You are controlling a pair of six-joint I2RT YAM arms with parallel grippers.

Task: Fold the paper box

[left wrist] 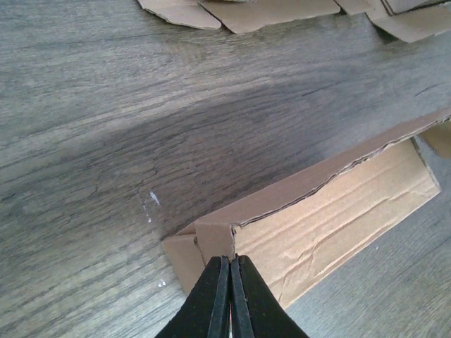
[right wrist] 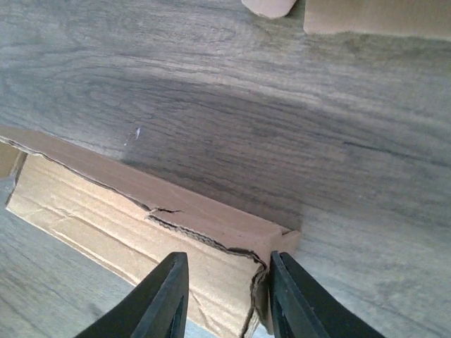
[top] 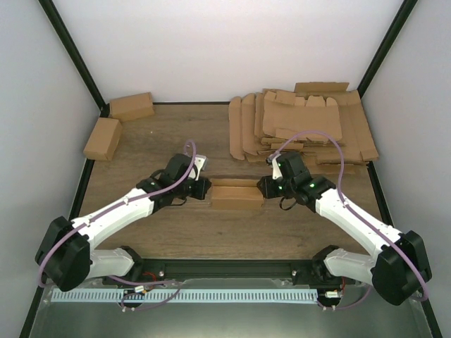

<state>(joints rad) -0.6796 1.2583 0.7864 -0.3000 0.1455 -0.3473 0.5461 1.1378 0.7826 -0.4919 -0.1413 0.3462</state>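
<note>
1. Task item. I read the plain brown cardboard paper box (top: 237, 195) as partly folded: a long open trough lying on the grey-brown wood-grain tabletop (top: 176, 141), at its middle near the front, directly between the two arms. Its long walls stand up and the inner floor faces upward.

2. Left fingers (left wrist: 211, 296). The black pads are pressed flat together with no gap. Their tips meet the small upright tab at the left end of the paper box. I cannot tell whether any cardboard is pinched between them.

3. Right fingers (right wrist: 165, 299). They stand apart, straddling the right end of the paper box. The ragged edge of the end wall lies between them, close to one pad and clear of the other — no clamp visible.

4. Other items. A loose pile of flat brown cardboard blanks (top: 303, 127) sits at the far right of the tabletop. Two closed brown cardboard boxes (top: 132, 107) lie at the far left corner, well apart from the arms.
</note>
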